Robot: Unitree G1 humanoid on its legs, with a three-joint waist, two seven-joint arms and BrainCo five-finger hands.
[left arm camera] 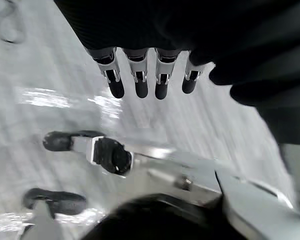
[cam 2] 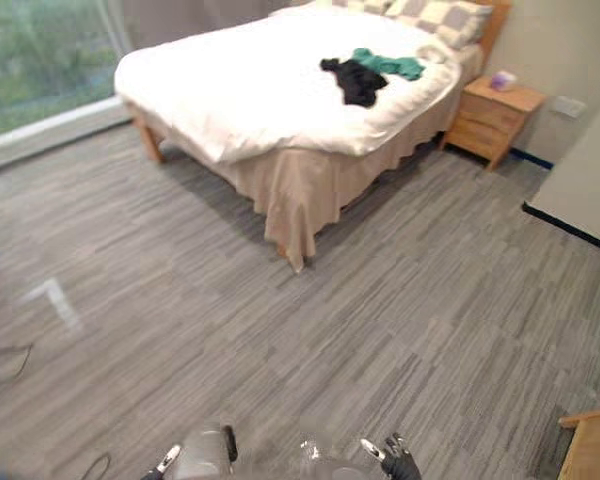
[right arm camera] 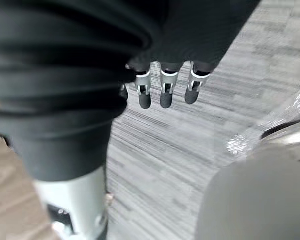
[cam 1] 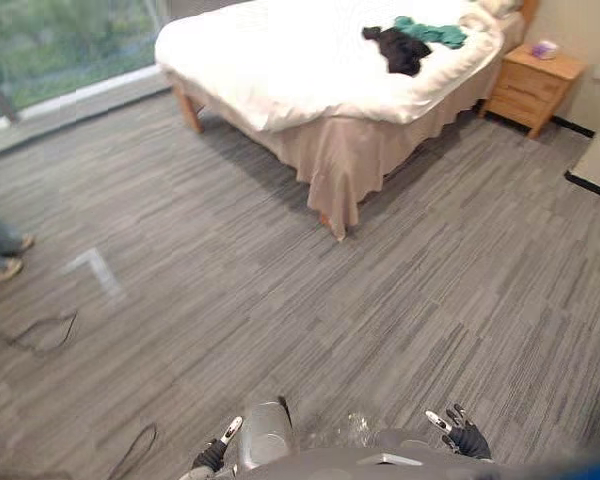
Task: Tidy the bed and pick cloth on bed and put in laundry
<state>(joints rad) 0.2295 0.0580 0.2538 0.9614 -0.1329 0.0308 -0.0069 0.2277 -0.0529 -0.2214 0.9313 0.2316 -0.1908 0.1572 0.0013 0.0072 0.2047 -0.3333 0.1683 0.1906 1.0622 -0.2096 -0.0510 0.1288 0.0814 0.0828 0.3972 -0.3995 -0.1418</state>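
Note:
A bed [cam 1: 280,70] with a white cover and a beige skirt stands at the far side of the room. On it lie a black cloth [cam 1: 398,48] and a teal cloth [cam 1: 432,32], touching each other near the pillows [cam 2: 450,15]. My left hand [cam 1: 218,450] and right hand [cam 1: 462,433] hang low at the bottom of the eye views, far from the bed. Each wrist view shows its hand's fingers [left arm camera: 140,80] [right arm camera: 165,90] straight over the grey floor, holding nothing.
A wooden nightstand [cam 1: 530,85] with a small pink object [cam 1: 545,48] stands right of the bed. A window wall [cam 1: 60,50] runs along the left. A person's shoes [cam 1: 5,262] show at the left edge. White tape [cam 1: 98,268] marks the floor.

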